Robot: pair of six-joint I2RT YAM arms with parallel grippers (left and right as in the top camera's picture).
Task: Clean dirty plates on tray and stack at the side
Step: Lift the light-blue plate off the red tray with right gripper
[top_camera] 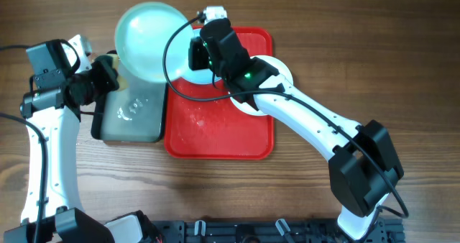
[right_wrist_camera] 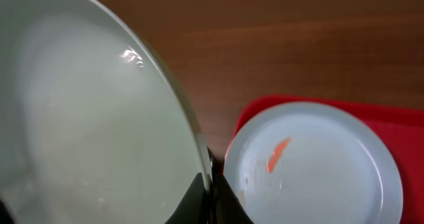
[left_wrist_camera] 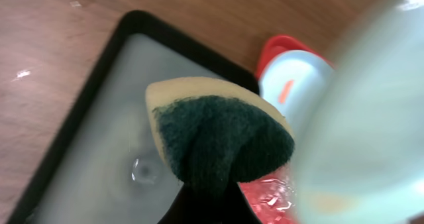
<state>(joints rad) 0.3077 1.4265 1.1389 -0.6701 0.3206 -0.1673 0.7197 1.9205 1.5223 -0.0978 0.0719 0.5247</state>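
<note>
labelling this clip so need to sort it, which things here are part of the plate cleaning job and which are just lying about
Job in hand: lifted turquoise plate, sponge, smeared plate, white plate, red tray, metal pan.
Just there: black rail along the near edge.

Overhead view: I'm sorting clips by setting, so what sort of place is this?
Probably a robot test bench staged for dishwashing, not a real kitchen: a wooden table, a red tray holding a smeared plate, and a metal pan standing in for a sink.
</note>
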